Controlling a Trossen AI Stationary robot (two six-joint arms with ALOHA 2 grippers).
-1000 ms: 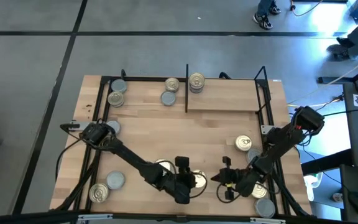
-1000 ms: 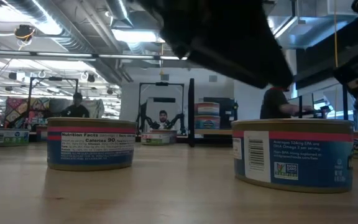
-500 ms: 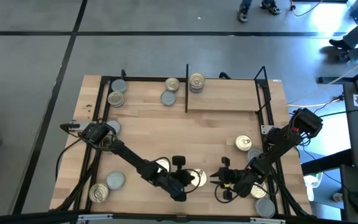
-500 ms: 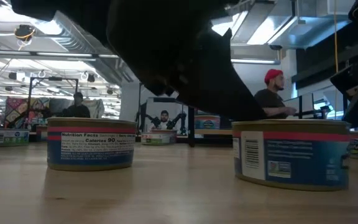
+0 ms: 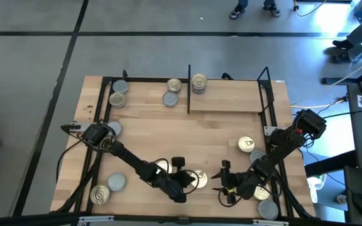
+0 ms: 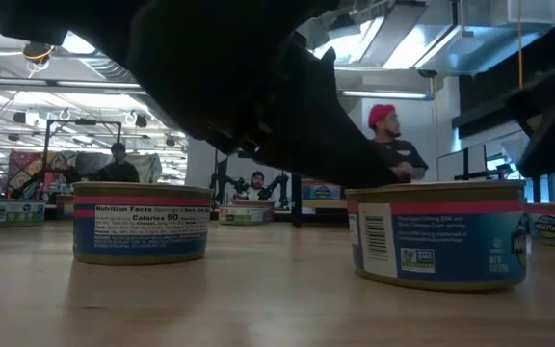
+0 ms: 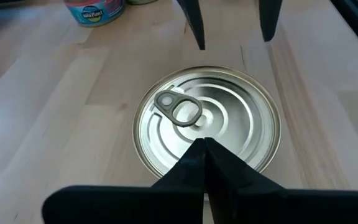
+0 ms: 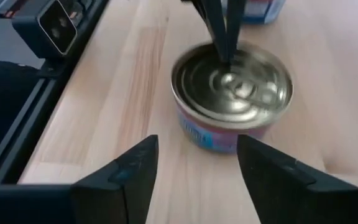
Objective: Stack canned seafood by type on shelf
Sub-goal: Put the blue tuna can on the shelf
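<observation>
1. Reaching for one pull-tab tin (image 5: 199,180) at the bench (image 5: 212,132)'s 6 o'clock edge, both arms meet: the left end effector (image 7: 202,163), fingers pinched together, hangs over its lid; the right end effector (image 8: 194,163), spread wide, faces it.
2. Next, I judge, the right needs to advance and straddle the tin's wall.
3. The tin is low, with a pale ringed lid and blue-pink label; the shelf (image 5: 228,100) lies at 12 o'clock.

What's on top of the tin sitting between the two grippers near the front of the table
The left gripper, shut, hangs over the tin, hiding part of its lid. The pull tab shows; whether the fingers touch the lid cannot be told. The right gripper is open, short of the tin.
</observation>
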